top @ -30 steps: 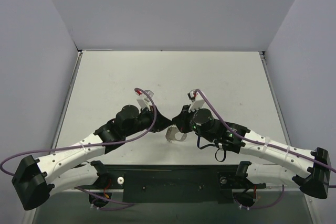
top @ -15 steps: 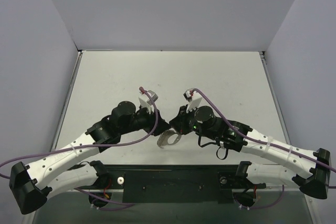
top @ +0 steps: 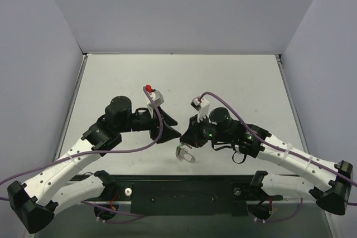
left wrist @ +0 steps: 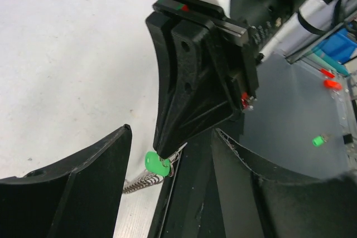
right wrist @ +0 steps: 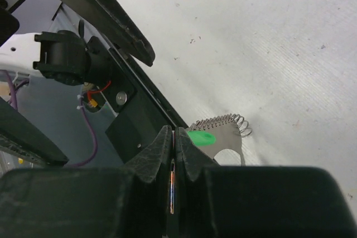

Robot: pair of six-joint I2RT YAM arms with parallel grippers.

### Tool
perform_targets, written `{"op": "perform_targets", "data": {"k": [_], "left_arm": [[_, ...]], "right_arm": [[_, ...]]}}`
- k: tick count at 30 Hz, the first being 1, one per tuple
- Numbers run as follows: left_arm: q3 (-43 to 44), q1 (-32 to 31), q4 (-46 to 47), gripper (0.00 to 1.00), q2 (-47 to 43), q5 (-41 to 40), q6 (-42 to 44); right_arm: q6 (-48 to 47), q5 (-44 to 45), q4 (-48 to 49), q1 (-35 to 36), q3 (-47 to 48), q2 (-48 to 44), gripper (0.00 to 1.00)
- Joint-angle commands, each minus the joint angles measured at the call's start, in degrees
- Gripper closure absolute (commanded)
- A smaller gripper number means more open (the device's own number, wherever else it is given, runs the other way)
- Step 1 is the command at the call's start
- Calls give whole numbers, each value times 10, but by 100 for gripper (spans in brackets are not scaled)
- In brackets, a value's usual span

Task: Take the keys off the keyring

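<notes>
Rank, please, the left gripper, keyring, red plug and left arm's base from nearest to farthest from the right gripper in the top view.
1. keyring, in the shut jaws of the right gripper.
2. left gripper, just to the left, jaws open.
3. red plug, up-left on the left wrist.
4. left arm's base, bottom-left corner.

We have spread our left gripper [top: 171, 133] wide and raised it, still close beside our right gripper [top: 187, 139]. Our right gripper has slid slightly toward the near edge, carrying the dangling keyring [top: 186, 154] along.
</notes>
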Motion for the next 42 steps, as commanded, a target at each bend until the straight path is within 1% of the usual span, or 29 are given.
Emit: {"op": "perform_targets", "data": {"k": [1, 3, 8, 10, 13, 18, 24, 28, 34, 36, 41, 42], "left_arm": [[-2, 36, 69, 32, -11, 143, 5], [-7, 54, 79, 32, -7, 193, -10], [-10, 72, 79, 36, 22, 240, -21], [-16, 72, 111, 38, 29, 251, -33], [-23, 72, 116, 39, 31, 245, -40], [-54, 69, 193, 39, 35, 248, -93], [-67, 59, 241, 41, 45, 246, -125], [-65, 46, 247, 45, 56, 246, -128], [-68, 38, 245, 46, 60, 230, -124], [-69, 36, 245, 49, 60, 226, -123], [-70, 26, 253, 62, 61, 213, -128], [-68, 24, 253, 63, 64, 211, -127]], "right_arm": [[-15, -96, 12, -21, 37, -16, 100], [-21, -119, 10, -29, 41, -20, 100], [-24, -146, 11, -51, 46, -31, 100], [-24, -149, 9, -54, 50, -33, 100], [-22, -140, 9, -59, 54, -35, 100], [-15, -125, 9, -59, 64, -42, 100], [-16, -121, 10, -58, 70, -47, 100], [-15, -116, 10, -58, 72, -51, 100], [-16, -95, 10, -58, 74, -60, 100], [-15, -91, 10, -58, 74, -63, 100], [-12, -95, 13, -59, 74, -64, 100], [-11, -96, 16, -59, 73, -64, 100]]}}
